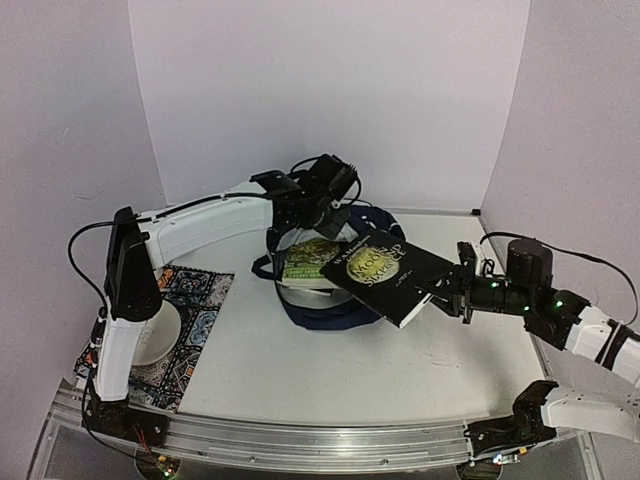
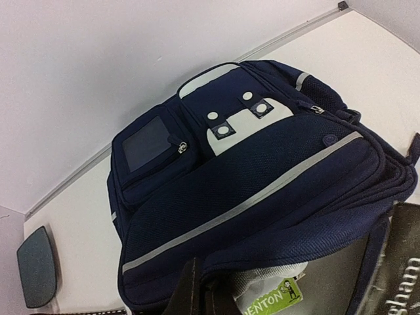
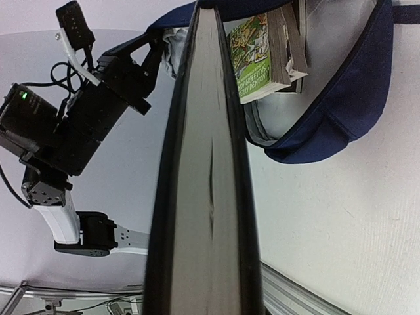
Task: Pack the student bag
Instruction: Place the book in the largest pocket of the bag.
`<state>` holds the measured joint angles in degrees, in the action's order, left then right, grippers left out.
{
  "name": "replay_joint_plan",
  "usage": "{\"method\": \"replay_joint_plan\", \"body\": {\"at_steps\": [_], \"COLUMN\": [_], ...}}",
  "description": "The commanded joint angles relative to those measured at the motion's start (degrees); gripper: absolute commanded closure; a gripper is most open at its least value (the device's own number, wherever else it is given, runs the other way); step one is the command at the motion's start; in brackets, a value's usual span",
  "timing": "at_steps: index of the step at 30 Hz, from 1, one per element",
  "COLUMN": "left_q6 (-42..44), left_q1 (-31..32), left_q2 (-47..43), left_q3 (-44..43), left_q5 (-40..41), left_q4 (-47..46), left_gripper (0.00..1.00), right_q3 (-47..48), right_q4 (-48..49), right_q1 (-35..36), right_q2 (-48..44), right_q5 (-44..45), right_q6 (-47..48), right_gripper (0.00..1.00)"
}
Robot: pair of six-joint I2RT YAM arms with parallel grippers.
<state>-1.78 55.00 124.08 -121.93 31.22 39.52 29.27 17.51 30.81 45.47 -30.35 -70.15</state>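
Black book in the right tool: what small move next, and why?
Probably push the black book deeper into the student bag: the right tool grips it, far corner over the open mouth, which the left tool holds up; a green book lies inside.

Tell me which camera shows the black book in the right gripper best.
Top external: the black book shows most of its cover and gold title. Right wrist sees only its page edge, end-on. Left wrist catches just a corner at the student bag opening.
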Motion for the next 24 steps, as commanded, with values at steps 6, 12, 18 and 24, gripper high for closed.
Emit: {"method": "replay_joint_plan", "body": {"at_steps": [6,12,18,24], "left_q6": [-7.38,-8.48,-9.40,-11.02], "left_q1": [-0.80,-0.79,-0.70,-0.30], "left_q2": [-7.95,-10.86,-12.93,-15.37], "left_q3": [1.80,3.00,4.05,7.69], "left_q5": [-8.50,-10.82,-14.20,-18.25], "left_q4": [-5.15,-5.24,-5.20,-5.36], "left_gripper": [1.00,1.00,1.00,1.00], "right_q3": [0.83,3.76,4.58,6.23], "right_q4": [31.59,34.53,36.93,38.35], "right_q1": [5.93,6.57,6.89,6.92], "right_q2": [14.85,22.44,25.79,27.44], "right_q5": [2.55,4.56,8.26,12.28], "right_q6": [-5.67,-6.32,-6.16,-5.31], "right_gripper": [1.00,1.00,1.00,1.00]}}
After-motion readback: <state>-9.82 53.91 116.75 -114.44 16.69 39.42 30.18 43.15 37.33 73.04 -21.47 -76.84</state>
